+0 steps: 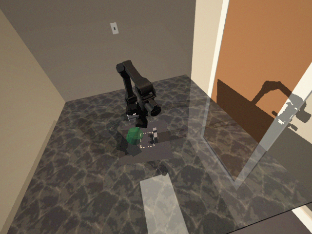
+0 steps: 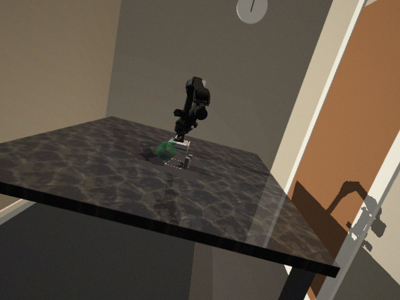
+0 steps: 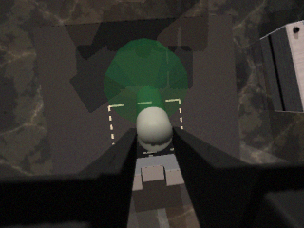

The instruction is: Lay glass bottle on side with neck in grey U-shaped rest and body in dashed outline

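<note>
The green glass bottle (image 1: 134, 136) (image 2: 165, 150) (image 3: 144, 62) has a pale rounded top, seen close in the wrist view. My gripper (image 1: 141, 123) (image 2: 178, 138) (image 3: 154, 133) is shut on its neck. The bottle leans, its neck up toward the gripper and its body down and to the left in the top and exterior views. Whether its base touches the mat cannot be told. The grey U-shaped rest (image 1: 154, 132) (image 2: 187, 161) (image 3: 156, 163) stands at the right end of the dashed outline (image 1: 140, 146) (image 2: 165, 164) (image 3: 110, 107). The body appears over the outline's left edge in the top view.
A dark mat (image 1: 161, 153) (image 2: 192, 174) (image 3: 214, 119) lies under the rest and outline. A pale box (image 1: 132, 116) (image 2: 179, 146) (image 3: 295, 66) stands behind the mat, near the arm; it shows at the right in the wrist view.
</note>
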Tool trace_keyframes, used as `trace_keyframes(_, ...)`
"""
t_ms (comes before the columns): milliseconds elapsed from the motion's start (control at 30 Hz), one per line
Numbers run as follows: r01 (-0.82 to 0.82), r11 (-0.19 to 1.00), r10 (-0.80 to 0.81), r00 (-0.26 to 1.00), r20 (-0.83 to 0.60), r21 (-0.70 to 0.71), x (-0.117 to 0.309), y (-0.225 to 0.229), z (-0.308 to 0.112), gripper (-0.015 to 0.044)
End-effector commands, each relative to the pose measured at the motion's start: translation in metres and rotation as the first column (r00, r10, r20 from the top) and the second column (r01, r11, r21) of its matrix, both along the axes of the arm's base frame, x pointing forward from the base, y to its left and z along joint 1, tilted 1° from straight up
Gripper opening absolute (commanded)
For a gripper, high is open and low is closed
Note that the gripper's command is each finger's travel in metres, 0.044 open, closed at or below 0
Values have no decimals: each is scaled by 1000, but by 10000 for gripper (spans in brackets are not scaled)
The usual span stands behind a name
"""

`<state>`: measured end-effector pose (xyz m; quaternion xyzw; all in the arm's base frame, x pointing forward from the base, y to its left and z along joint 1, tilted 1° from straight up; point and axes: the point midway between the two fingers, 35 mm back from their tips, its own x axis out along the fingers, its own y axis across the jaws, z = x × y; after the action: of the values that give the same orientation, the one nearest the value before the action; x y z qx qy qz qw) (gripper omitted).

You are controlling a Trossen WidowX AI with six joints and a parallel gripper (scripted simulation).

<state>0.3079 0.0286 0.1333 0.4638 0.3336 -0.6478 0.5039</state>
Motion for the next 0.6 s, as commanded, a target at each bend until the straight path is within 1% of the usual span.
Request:
trace_keyframes(0, -2, 1000, 2, 1000, 2, 11, 2, 9, -2, 102)
trace_keyframes(567, 3, 1000, -3, 1000, -3, -29, 5, 23, -6, 102)
